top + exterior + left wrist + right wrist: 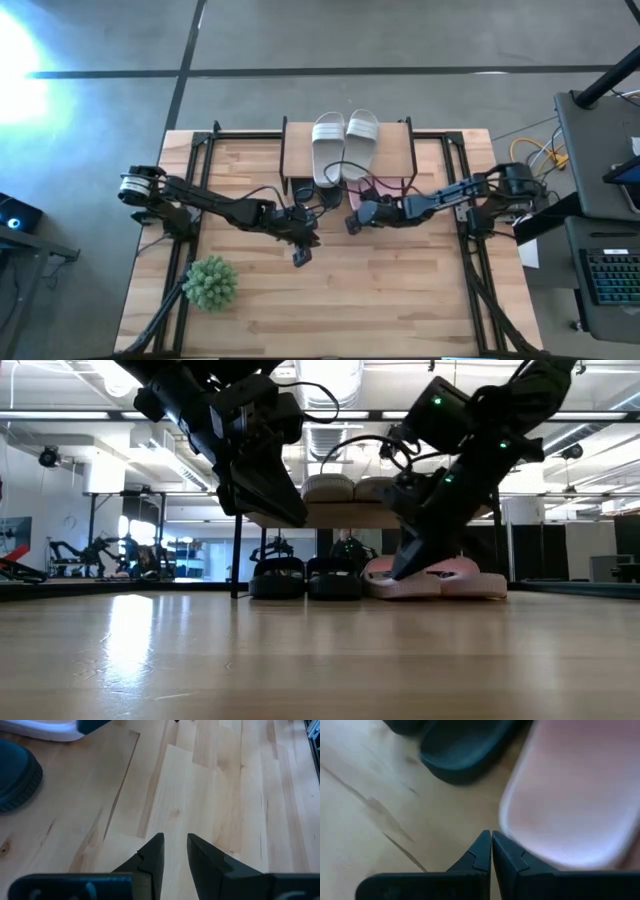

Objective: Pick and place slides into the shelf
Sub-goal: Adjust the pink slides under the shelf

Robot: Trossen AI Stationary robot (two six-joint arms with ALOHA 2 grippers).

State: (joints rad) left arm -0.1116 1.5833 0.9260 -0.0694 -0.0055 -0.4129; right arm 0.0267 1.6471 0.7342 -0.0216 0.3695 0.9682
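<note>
The shelf [395,150] stands at the table's far middle, and two grey-white slides [343,142] lie side by side on its board. Under it, two black slides [305,576] and the pink slides [450,576] rest on the table. My right gripper [351,224] is shut and low, at the near end of a pink slide [570,795], with a black slide [465,750] just beyond. My left gripper [301,257] hangs over bare wood in front of the shelf. Its fingers [175,845] are a little apart and hold nothing. My right gripper comes slanting down from the table's right, its shut fingertips [507,852] right at the near rim of the pink slide [520,835]. I cannot tell whether they touch it. The slide lies flat on the table.
A green spiky plant ball [210,283] sits near the table's left near corner. Black rails [196,170] run along the table's left and right sides. Bare wood [380,290] fills the table's near half. Beyond the far edge lies a room with equipment.
</note>
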